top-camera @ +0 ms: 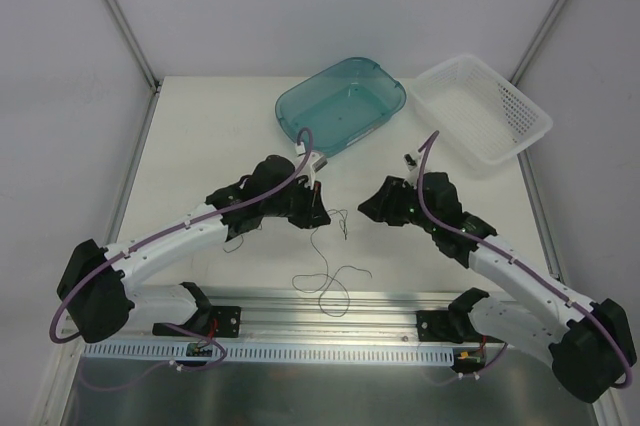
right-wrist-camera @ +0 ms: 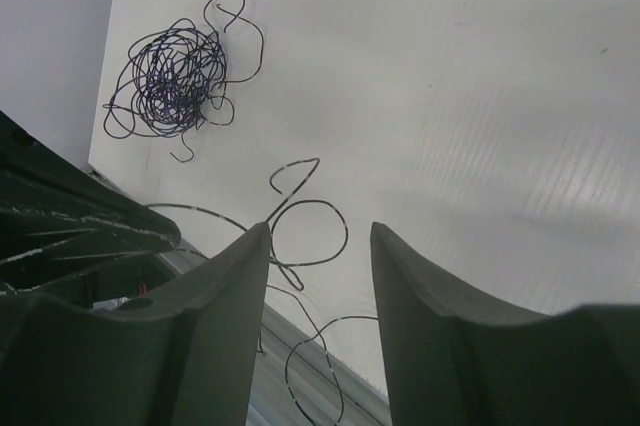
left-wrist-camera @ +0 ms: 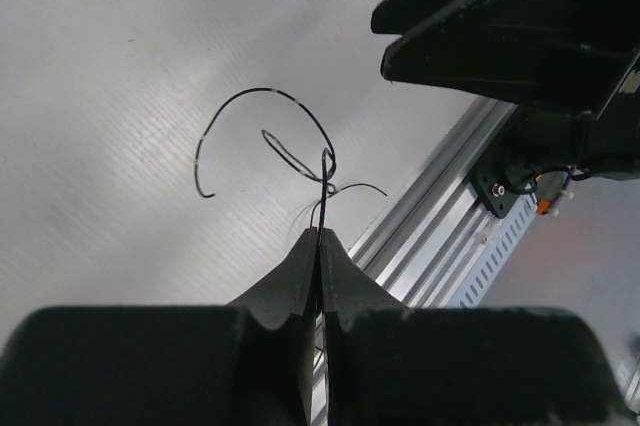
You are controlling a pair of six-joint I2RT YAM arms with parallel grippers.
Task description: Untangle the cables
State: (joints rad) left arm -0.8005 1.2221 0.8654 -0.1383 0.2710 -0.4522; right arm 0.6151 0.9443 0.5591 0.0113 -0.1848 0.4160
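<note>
My left gripper (top-camera: 321,215) is shut on a thin dark cable (left-wrist-camera: 268,136) that curls in loops just beyond its tips (left-wrist-camera: 322,232). The same strand hangs between the two grippers (top-camera: 341,226) and trails in loose loops toward the front rail (top-camera: 331,282). My right gripper (top-camera: 364,211) is open and empty, its tips (right-wrist-camera: 315,238) on either side of a loop of cable (right-wrist-camera: 312,232) hanging from my left gripper. A bunched knot of cables (right-wrist-camera: 170,81) lies farther off in the right wrist view; in the top view my left arm hides most of it.
A teal tub (top-camera: 340,104) and a white mesh basket (top-camera: 482,118) stand at the back of the table. An aluminium rail (top-camera: 330,314) runs along the near edge. My right arm (left-wrist-camera: 500,26) shows dark in the left wrist view.
</note>
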